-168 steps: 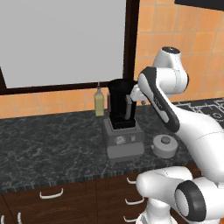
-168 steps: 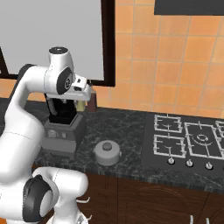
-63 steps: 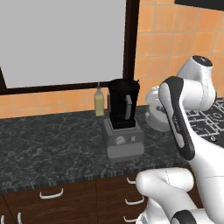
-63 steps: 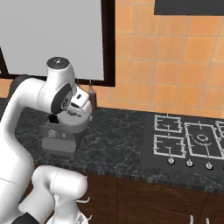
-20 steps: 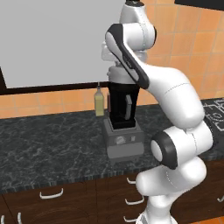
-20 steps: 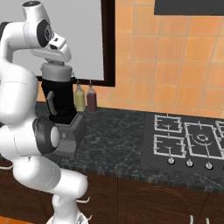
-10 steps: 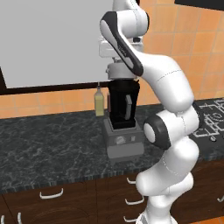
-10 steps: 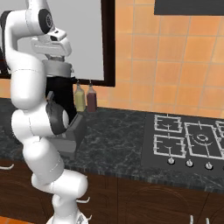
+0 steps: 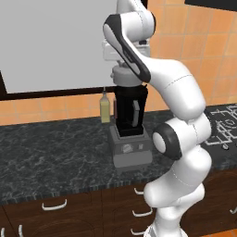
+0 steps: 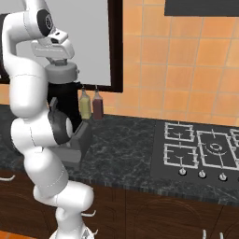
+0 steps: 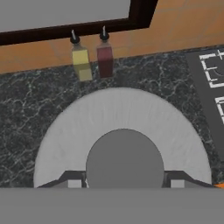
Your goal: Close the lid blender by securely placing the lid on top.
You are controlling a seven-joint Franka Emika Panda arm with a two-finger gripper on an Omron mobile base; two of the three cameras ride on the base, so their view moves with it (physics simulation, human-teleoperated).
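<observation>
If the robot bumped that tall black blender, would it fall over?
Probably not easily. The tall black blender jar sits on a wide grey boxy base resting flat on the dark counter, so it likely slides before tipping. Still, it looks top-heavy, and a high push, near the round grey lid in the pincer, might rock it.

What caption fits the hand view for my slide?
Gripper holds the grey lid by its knob above the counter, yellowish bottle and dark red bottle behind.

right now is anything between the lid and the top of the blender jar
Nothing visible is. The lid sits held in the gripper directly over the blender, at or on its rim. The two bottles stand behind it by the wall.
</observation>
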